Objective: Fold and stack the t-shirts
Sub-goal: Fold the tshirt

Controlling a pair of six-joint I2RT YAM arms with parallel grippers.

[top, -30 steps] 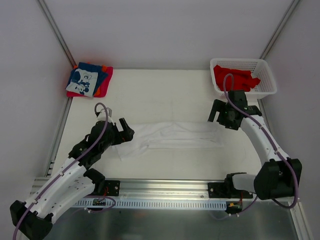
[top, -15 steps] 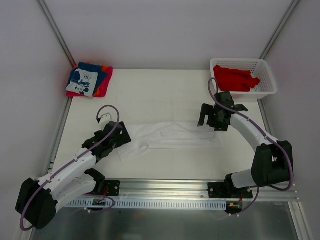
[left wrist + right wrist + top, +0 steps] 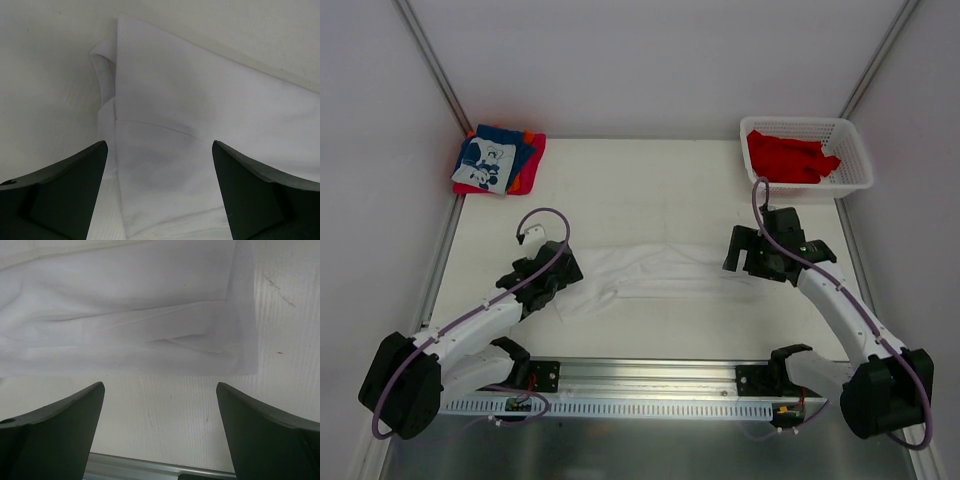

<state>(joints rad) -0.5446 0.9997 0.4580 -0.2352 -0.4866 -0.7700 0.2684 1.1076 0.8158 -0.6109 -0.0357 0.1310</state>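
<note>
A: How far is the job getting?

B: One pile (image 3: 498,160) of folded shirts, blue with a white print on top and red and orange beneath, is sitting well beyond the left gripper (image 3: 159,145), off to its left. The white shirt (image 3: 665,272) is lying as a long narrow strip; I'm reading the lengthwise fold as done.

A: Grippers?

B: Left gripper is hovering over the strip's left end, fingers apart, cloth lying below and between them, nothing pinched. Right gripper (image 3: 160,385) is standing wide apart too, the strip's right end lying just ahead of its fingers.

A: Remaining?

B: Cross fold, then stacking. Red shirts (image 3: 785,158) are waiting in the basket (image 3: 795,121), well beyond the right gripper
</note>
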